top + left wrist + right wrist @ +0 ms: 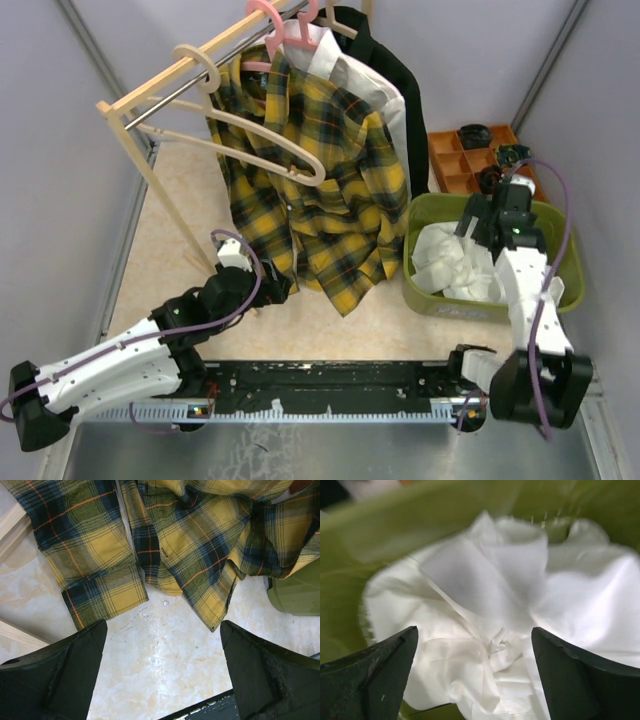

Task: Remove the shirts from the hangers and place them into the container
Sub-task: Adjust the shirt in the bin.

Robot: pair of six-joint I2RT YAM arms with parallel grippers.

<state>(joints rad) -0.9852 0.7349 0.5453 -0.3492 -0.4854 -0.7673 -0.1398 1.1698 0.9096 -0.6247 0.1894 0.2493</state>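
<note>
- Plaid shirt [200,540]: soft woven cloth, matt, with the weave plainly visible.
- White shirt [485,630]: thin, crumpled cloth with a faint sheen.
- Black shirt [405,100]: dark, matt cloth.
- Container [445,303]: smooth olive-green plastic, dully glossy.
- Pink hangers [262,14]: glossy moulded plastic.
- Beige hanger [255,128]: smooth satin finish; the material is unclear.
- Rack [165,185]: pale bare wood, matt, with a smooth grey metal bar [165,100].
- Table [165,665]: pale marbled surface, smooth, slightly shiny, lightly scuffed.
- Left gripper [162,625] and right gripper [475,630]: matt black fingers, faintly grainy.
- Orange tray [450,160]: smooth plastic.
</note>
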